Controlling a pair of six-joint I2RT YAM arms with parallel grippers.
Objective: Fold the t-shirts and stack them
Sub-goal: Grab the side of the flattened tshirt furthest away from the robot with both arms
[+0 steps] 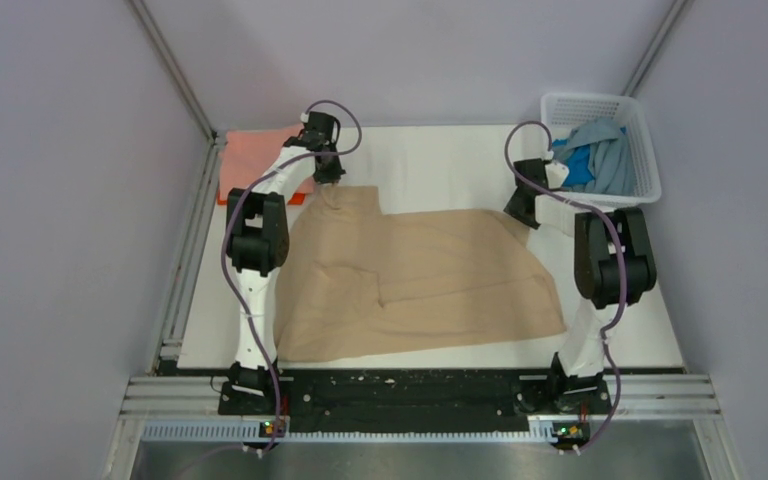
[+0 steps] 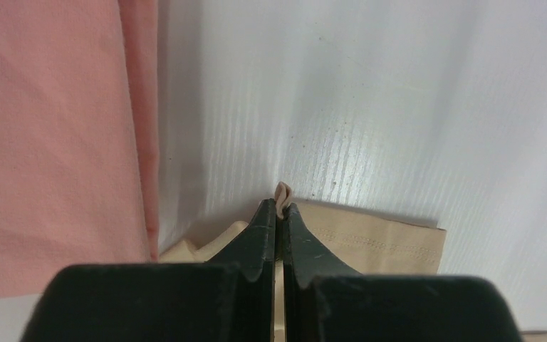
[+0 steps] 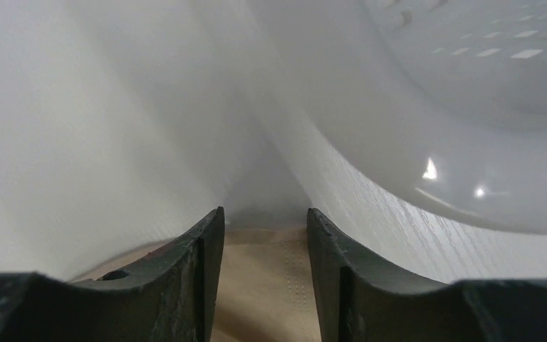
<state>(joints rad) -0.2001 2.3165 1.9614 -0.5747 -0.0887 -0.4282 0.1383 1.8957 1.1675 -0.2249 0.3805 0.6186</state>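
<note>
A tan t-shirt (image 1: pixel 420 285) is being shown spread across the middle of the white table (image 1: pixel 440 160), creased near its centre. Its far left corner is being pinched by the left gripper (image 1: pixel 328 180), whose jaws are being clenched on a small fold of tan cloth (image 2: pixel 282 192) poking up between the tips. The right gripper (image 1: pixel 522 212) is being held over the shirt's far right corner with its jaws parted and nothing clamped; the stitched tan hem is being seen flat beneath the gap. A salmon pink t-shirt (image 1: pixel 260 155) is being displayed folded at the far left, just beside the left gripper. Blue t-shirts (image 1: pixel 592 160) are being contained in the white basket (image 1: pixel 650 165) at the far right.
</note>
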